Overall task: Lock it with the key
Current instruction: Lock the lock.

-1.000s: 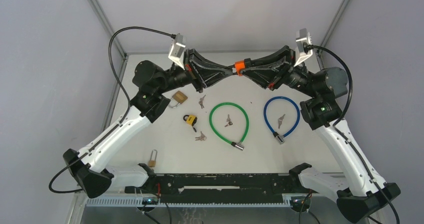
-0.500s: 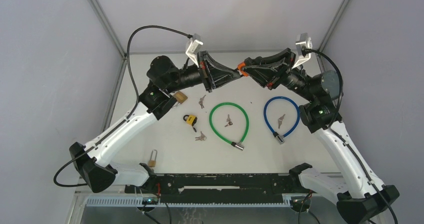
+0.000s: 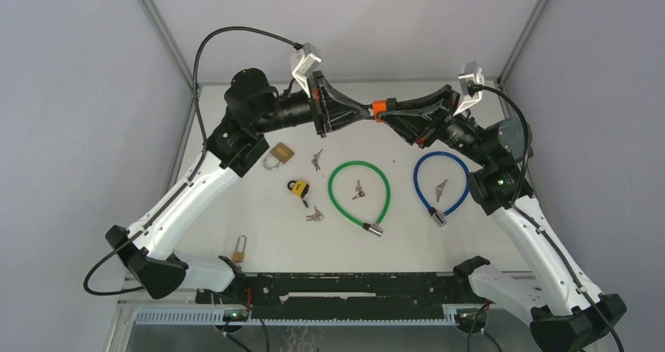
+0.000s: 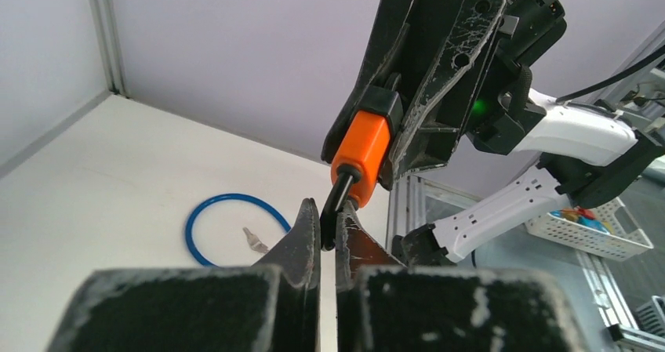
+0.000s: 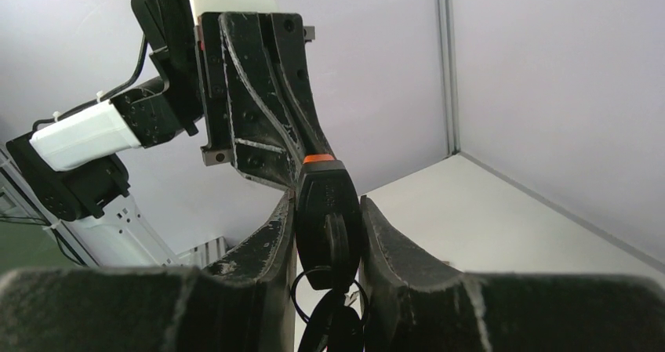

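The orange lock (image 3: 378,104) is aloft above the counter (image 3: 267,226), clamped in the right tool (image 5: 328,211), key (image 5: 337,246) hanging beneath, left tool (image 4: 328,230) pinched tight on its black stub (image 4: 339,197); any misaligned pull could wrench it free.

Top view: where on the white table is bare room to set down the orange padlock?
Bare: the near strip of the white table, between the small brass padlock and the green cable lock. Crowded: the middle, around the yellow padlock and loose keys.
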Robot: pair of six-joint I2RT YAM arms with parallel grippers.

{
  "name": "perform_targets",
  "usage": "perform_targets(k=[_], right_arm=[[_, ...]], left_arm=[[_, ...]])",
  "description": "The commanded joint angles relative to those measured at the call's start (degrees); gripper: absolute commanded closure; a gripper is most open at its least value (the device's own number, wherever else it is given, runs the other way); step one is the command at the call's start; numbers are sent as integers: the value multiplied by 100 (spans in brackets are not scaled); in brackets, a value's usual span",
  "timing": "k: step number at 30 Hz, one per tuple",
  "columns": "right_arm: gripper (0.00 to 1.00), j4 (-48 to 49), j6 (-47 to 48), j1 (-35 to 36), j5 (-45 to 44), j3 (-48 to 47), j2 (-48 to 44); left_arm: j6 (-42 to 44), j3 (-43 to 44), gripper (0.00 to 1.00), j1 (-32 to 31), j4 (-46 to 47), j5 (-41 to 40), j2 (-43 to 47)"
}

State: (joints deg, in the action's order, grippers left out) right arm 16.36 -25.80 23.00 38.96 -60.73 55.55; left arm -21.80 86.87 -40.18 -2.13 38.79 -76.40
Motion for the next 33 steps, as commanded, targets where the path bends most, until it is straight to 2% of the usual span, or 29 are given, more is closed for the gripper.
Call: perform_targets(k=[1,5,9,13,19,24,28,33], right_arm=[[100,-1005,254,238,430,299,366],[100,-641,118,311,382,299,457],[100,-4,-150,449,196,303,691],[100,789,-520,541,38,294,1105],[100,492,-167,678,-212,21,1436],[100,582,-156,696,-354,-33,1617],[100,754,-230,692,-425,-233,1754],[100,1274,-724,556,-506,-680,2083]], left_arm=[[411,914,100,-80,1039,-64,183],[799,1140,100,-120,457,56,95],[1093,1006,100,-370,77,102,126],[1302,970,100,-501,48,105,103],[2154,1706,100,-564,-734,-169,-105],[2714,2474,100,-837,-1879,-130,-468],[2829,2267,100,-1037,-2413,168,-475],[2863,1862,100,-1299,-2435,422,-433]])
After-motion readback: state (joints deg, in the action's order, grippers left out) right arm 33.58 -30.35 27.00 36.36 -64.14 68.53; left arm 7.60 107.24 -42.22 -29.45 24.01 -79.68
